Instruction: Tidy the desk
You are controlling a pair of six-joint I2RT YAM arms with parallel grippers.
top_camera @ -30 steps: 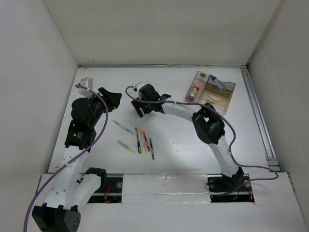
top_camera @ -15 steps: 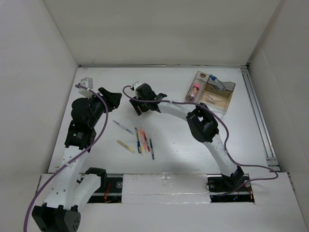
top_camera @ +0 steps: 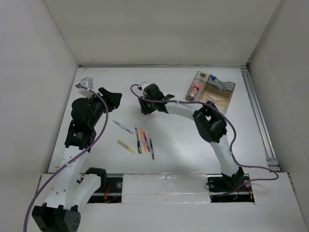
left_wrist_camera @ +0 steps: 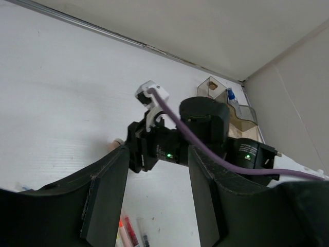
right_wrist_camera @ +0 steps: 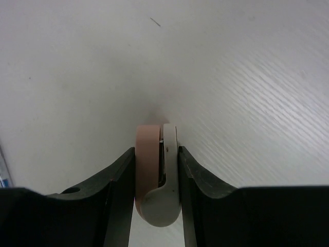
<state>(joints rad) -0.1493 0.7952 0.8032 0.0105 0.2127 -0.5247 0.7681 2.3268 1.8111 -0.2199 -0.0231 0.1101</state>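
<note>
The right arm (top_camera: 212, 130) is reaching from its base at the near right, bending at the elbow and stretching leftward over the middle of the worktop (top_camera: 183, 145). Its wrist is tipping down so that the right pincer (right_wrist_camera: 156, 152) is pointing at the surface. This pincer is gripping a small pink-and-white item (right_wrist_camera: 157, 180), with one finger pressing against each flat side. Whether the item is touching the surface or sitting just above it cannot be told.

The left arm (top_camera: 82, 130) is rising from the near left and folding back on itself. The left pincer (left_wrist_camera: 158, 152) is hanging above the far left part of the worktop, partly open with nothing between its fingers and facing the right arm's wrist.

The worktop is lying flat beneath both arms, with white panels walling it in and a metal rail (top_camera: 258, 116) running along its right side.

From above, the gripped item is hiding under the right pincer. A cluster of pens (top_camera: 143, 141) is lying near the middle, and the bottom edge of the left wrist view is cutting them off. A clear tray (top_camera: 227, 104) is sitting at the far right, and its contents are too small to make out.
</note>
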